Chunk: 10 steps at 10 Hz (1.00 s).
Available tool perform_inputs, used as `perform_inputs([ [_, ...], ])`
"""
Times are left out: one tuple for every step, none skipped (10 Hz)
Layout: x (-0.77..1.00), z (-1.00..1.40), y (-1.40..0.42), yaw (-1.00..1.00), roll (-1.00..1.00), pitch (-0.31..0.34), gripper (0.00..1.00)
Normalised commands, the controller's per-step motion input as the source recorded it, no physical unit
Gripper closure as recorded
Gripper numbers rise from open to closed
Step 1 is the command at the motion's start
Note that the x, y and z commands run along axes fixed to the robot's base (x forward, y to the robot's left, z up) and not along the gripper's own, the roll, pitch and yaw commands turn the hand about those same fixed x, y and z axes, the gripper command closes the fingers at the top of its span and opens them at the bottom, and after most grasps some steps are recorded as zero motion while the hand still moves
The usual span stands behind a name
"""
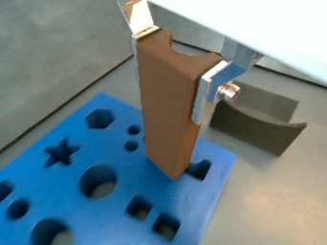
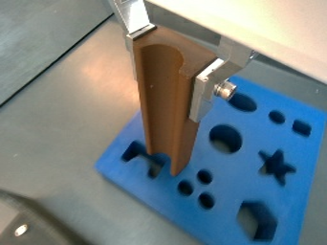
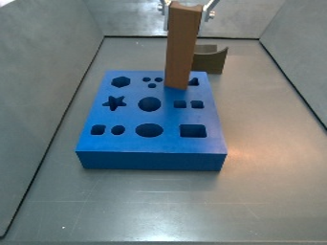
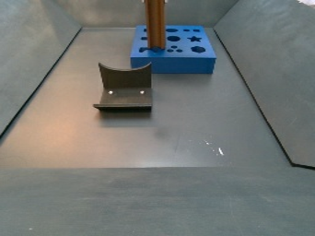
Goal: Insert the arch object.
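My gripper [image 1: 173,57] is shut on the arch object [image 1: 166,105], a tall brown prism with a scooped notch at its gripped end, and holds it upright. The silver fingers [image 2: 205,91] clamp its two sides in both wrist views. Its lower end stands over the blue board [image 1: 52,191], close to the arch-shaped hole [image 1: 201,170] near the board's edge. I cannot tell whether it touches the board. In a side view the arch object [image 3: 182,53] rises from the far part of the board [image 3: 153,153], with the gripper [image 3: 192,5] at the frame's top.
The board has star, round, square and hexagon holes. A short dark grey-brown piece with a scooped top [image 4: 123,88] stands on the grey floor beside the board, also seen in a wrist view [image 1: 262,120]. Grey walls enclose the floor.
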Motion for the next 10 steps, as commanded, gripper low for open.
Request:
perform_inputs([
  [0.25,-0.33,0.27,-0.69,-0.05,0.0,1.0],
  [0.23,-0.32,0.16,-0.49,-0.09,0.0,1.0],
  [0.21,-0.31,0.04,-0.16,-0.16,0.0,1.0],
  [0.17,-0.28,0.0,-0.05,-0.16,-0.004,1.0],
  [0.14,-0.34,0.0,0.09,-0.19,-0.011,1.0],
  [0.2,-0.41,0.0,0.37,-0.21,0.0,1.0],
  [0.24,-0.44,0.0,0.59,-0.2,0.0,1.0],
  [0.18,-0.46,0.0,0.7,-0.21,0.0,1.0],
  [0.1,-0.48,0.0,0.76,-0.2,0.0,1.0],
  [0.0,-0.47,0.0,0.85,-0.18,0.0,1.0],
])
